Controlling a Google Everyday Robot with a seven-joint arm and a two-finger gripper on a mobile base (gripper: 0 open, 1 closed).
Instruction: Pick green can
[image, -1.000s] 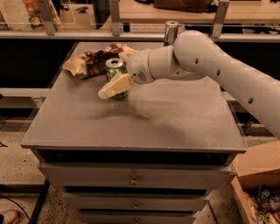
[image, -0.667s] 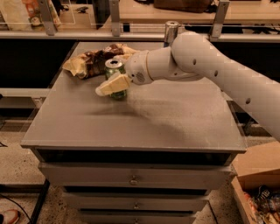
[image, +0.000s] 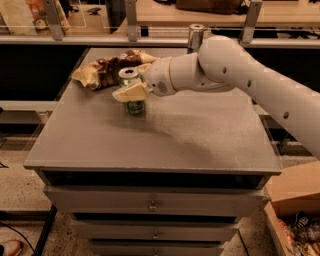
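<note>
The standard green soda can with a silver top (image: 135, 105) stands upright on the flat grey counter (image: 175, 142), toward its far left and just in front of a crumpled brown-and-tan snack bag (image: 102, 70). The white arm's 2-finger gripper (image: 129, 90) is at the can, at about mid height. 1 of the pale fingers (image: 131, 93) lies across the can's front and the other is hidden behind it, so they look spread to either side with no sign of a squeeze — the can's base rests on the counter. The main risk, as I judge it, is a shove instead of a grasp: if the fingers close off-centre, the near one could tip the light can or slide it back into the bag. A fold of the bag caught between the hidden finger and the can would weaken the hold, and the can could slip during the lift. A hard squeeze could dent the thin wall. The taller silver can (image: 195, 35) at the counter's back edge stands well apart from the gripper but near the arm's bulky joint — a careless swing there could knock it over.
</note>
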